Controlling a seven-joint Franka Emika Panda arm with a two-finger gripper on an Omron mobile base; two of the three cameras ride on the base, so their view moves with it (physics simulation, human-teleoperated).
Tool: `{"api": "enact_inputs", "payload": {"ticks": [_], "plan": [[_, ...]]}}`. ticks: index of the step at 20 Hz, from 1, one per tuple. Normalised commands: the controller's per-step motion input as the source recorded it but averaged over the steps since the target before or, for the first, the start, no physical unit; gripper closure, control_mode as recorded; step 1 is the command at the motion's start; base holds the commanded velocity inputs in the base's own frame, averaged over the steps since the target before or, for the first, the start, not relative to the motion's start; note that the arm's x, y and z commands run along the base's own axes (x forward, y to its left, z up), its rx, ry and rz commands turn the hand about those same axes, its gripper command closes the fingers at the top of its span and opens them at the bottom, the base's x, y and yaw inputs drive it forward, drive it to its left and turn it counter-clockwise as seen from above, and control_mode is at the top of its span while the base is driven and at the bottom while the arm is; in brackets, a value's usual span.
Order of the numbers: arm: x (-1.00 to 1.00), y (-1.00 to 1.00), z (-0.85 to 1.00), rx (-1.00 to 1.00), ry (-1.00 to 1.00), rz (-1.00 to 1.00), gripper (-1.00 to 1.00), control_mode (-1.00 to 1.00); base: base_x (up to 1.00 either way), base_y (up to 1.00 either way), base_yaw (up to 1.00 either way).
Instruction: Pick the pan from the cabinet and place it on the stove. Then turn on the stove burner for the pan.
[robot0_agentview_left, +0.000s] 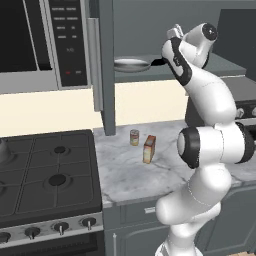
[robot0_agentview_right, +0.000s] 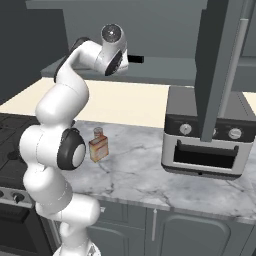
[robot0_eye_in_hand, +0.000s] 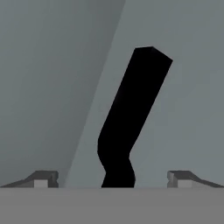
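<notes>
The steel pan (robot0_agentview_left: 131, 65) lies on the inner shelf (robot0_agentview_left: 150, 73) of the open grey cabinet (robot0_agentview_left: 105, 65), its black handle (robot0_agentview_right: 135, 59) pointing toward my wrist. In the hand view my gripper (robot0_eye_in_hand: 113, 180) is open. Its fingertips (robot0_eye_in_hand: 41, 179) stand wide on either side of the handle (robot0_eye_in_hand: 131, 118) without touching it. The handle runs up and away between them over the grey shelf. The black stove (robot0_agentview_left: 50, 165) is low at the left, with the larger stove burner (robot0_agentview_left: 56, 180) under its grate and a row of knobs (robot0_agentview_left: 60, 227) along the front strip.
A small tin can (robot0_agentview_left: 134, 137) and an orange box (robot0_agentview_left: 149, 149) stand on the marble counter (robot0_agentview_left: 130, 175) below the cabinet. A toaster oven (robot0_agentview_right: 205, 135) sits at the right. The microwave (robot0_agentview_left: 45, 40) hangs above the stove. An open cabinet door (robot0_agentview_right: 220, 70) hangs in front of the toaster oven.
</notes>
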Motion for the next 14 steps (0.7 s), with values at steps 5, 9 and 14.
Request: {"api": "enact_inputs", "payload": {"ticks": [5,9,14], "plan": [[0.32,0.0,-0.34,-0.02,0.03,-0.08,-1.0,-1.0,0.0,0.0,0.0],[0.3,0.0,-0.47,-0.04,0.0,-0.06,-1.0,-1.0,0.0,0.0,0.0],[0.33,0.0,-0.46,-0.03,0.0,-0.05,-1.0,-1.0,0.0,0.0,0.0]]}}
